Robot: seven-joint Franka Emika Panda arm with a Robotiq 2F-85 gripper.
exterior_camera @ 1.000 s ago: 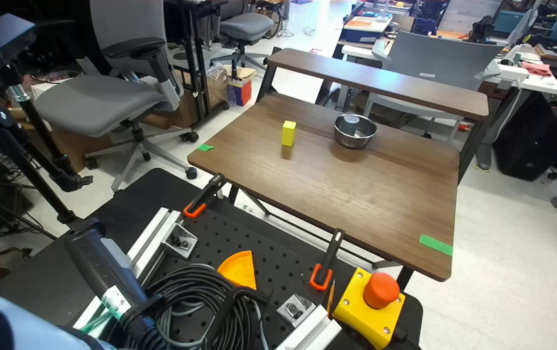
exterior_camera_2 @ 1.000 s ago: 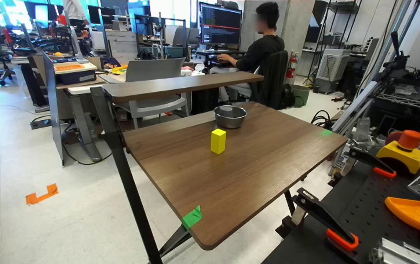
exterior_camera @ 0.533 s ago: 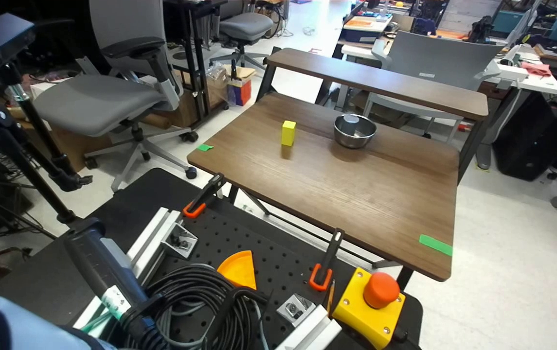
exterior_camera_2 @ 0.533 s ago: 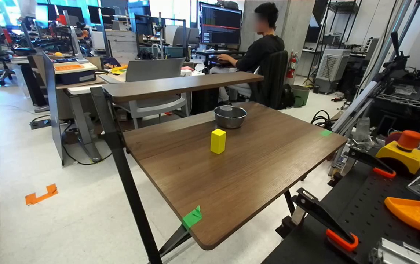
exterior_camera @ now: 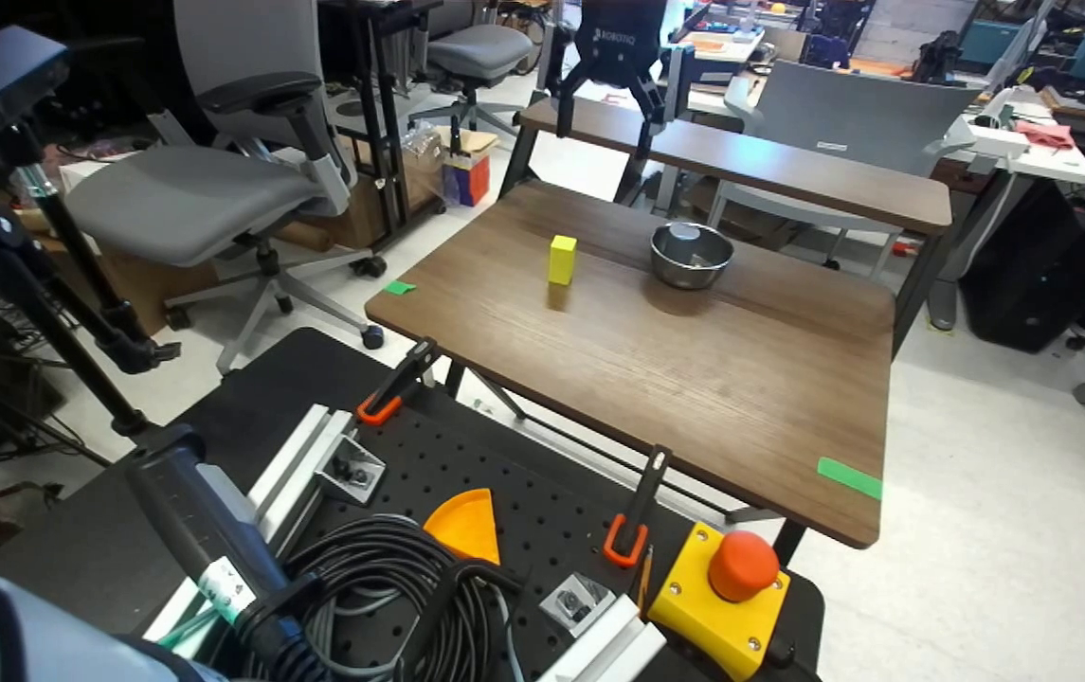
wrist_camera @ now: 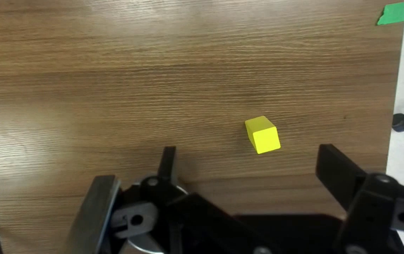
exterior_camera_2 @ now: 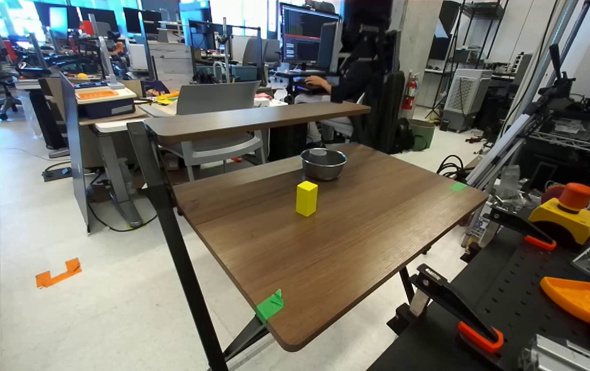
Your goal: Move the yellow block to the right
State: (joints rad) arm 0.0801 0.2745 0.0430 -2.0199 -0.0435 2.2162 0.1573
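The yellow block [exterior_camera: 562,260] stands upright on the brown table [exterior_camera: 694,379], left of the metal bowl in an exterior view. The block also shows in an exterior view [exterior_camera_2: 306,199], in front of the bowl, and in the wrist view [wrist_camera: 264,138], seen from above. My gripper [exterior_camera: 605,133] is open and empty, high above the back of the table. In an exterior view the dark gripper [exterior_camera_2: 360,85] is hard to make out against the seated person. In the wrist view my fingers [wrist_camera: 247,150] are spread wide, with the block lying beyond them, between their lines.
The metal bowl [exterior_camera: 691,273] holds something pale; in the wrist view the gripper's left finger mostly hides it. A raised shelf [exterior_camera: 741,161] runs along the table's back. Green tape [exterior_camera: 850,477] marks the front corners. A yellow box with a red button [exterior_camera: 722,606] stands nearer the base.
My gripper has come into view at the top of both exterior views, where it did not show before. The yellow block and the bowl have not moved.
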